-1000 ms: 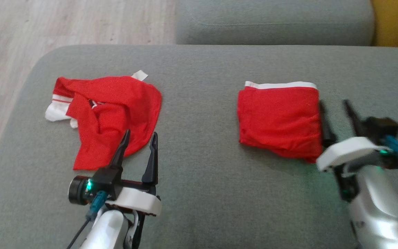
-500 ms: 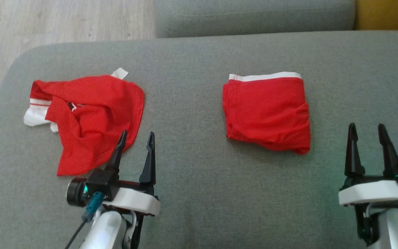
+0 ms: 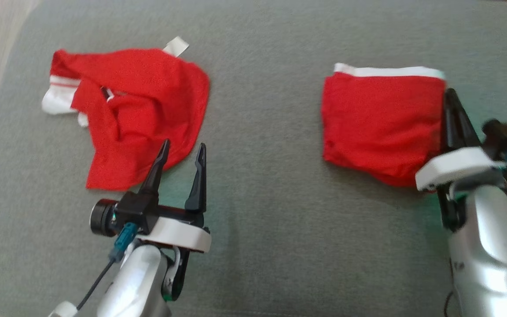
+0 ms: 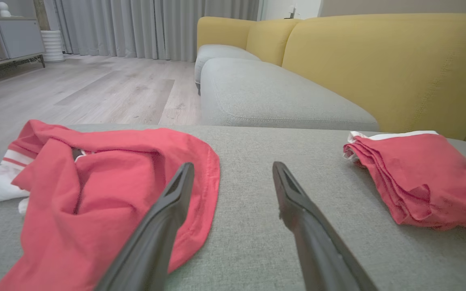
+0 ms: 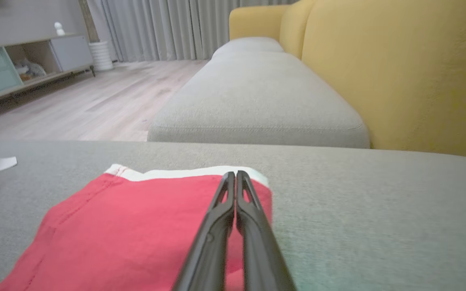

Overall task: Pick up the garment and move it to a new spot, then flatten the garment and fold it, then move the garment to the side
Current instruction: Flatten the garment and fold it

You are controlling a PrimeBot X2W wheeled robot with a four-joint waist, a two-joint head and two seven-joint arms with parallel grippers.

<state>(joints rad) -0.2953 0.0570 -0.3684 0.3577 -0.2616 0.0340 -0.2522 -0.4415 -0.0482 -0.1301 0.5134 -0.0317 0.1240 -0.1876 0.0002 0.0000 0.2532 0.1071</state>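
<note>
Two red garments with white trim lie on the grey cushion point(image 3: 271, 185). The crumpled garment point(image 3: 143, 105) point(image 4: 107, 173) is at the left. My left gripper point(image 3: 183, 146) point(image 4: 232, 166) stands open at its near edge, one finger over the cloth, nothing between the fingers. The folded garment point(image 3: 381, 119) point(image 4: 423, 178) point(image 5: 136, 226) lies at the right, white band at its far edge. My right gripper point(image 3: 449, 93) point(image 5: 233, 174) is shut along that garment's right edge, tips near the far right corner. I see no cloth pinched between the fingers.
A second grey seat cushion point(image 5: 257, 101) lies beyond this one, with a yellow backrest point(image 5: 399, 72) along the right. Wooden floor point(image 4: 95, 85) runs past the cushion's left edge. A low cabinet point(image 5: 22, 60) and curtains stand far off.
The head camera has tilted down. My right gripper went from open at the front right to shut beside the folded garment's right edge. The left gripper stayed open in place.
</note>
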